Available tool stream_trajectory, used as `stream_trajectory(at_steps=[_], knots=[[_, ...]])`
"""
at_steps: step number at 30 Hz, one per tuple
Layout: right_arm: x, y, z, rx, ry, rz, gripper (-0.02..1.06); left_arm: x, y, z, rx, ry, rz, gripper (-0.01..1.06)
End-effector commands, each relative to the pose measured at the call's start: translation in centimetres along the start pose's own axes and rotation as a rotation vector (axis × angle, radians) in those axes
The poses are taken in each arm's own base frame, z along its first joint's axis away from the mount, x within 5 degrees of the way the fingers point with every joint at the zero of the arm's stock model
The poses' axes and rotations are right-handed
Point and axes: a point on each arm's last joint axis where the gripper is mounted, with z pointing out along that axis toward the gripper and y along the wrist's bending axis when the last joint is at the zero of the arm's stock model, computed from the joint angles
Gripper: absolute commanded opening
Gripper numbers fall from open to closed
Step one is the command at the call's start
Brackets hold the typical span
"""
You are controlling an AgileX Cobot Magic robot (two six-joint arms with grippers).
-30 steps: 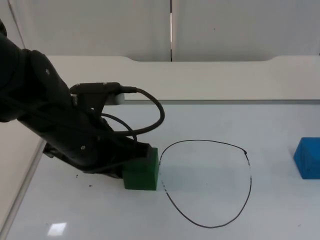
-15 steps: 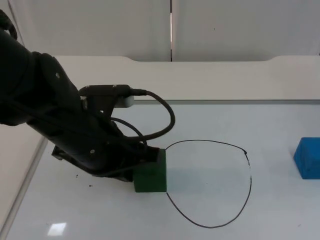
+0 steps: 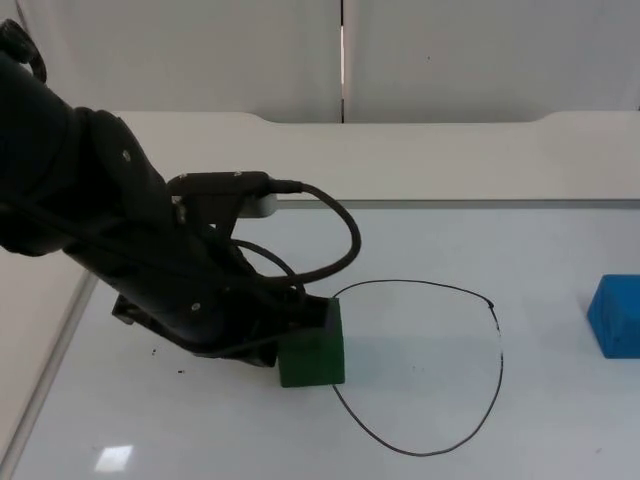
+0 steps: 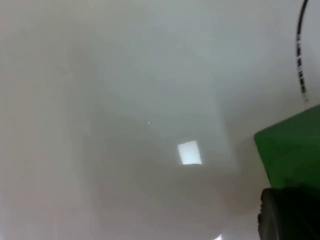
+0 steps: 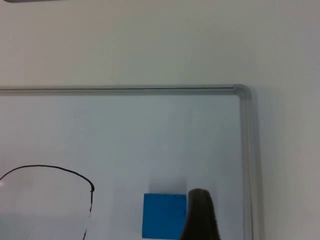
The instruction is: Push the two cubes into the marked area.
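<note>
My left gripper (image 3: pixel 285 335) presses the green cube (image 3: pixel 312 348) across the edge of the drawn ring (image 3: pixel 415 366), finger spread unclear, while the blue cube (image 3: pixel 614 316) waits well outside it.

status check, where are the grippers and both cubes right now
Left gripper against green cube, cube at the marked outline's left edge. Right arm waiting, its fingertip beside blue cube, well outside the outline. Path clear.
</note>
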Motion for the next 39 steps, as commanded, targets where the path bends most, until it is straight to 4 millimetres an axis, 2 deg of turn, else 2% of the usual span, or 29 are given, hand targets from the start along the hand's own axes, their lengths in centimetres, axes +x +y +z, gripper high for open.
stream_trajectory(at_steps=[1, 6, 39], knots=[[-0.2, 0.2, -0.2, -0.007, -0.010, -0.015, 0.56, 0.0, -0.6, 0.0, 0.002, -0.020, -0.022, 0.00], [-0.2, 0.2, -0.2, -0.006, -0.012, -0.016, 0.56, 0.0, -0.7, 0.0, 0.010, -0.017, -0.057, 0.00], [-0.1, 0.2, -0.2, -0.008, -0.004, -0.015, 0.56, 0.3, -2.2, 0.2, 0.006, -0.060, 0.015, 0.00]])
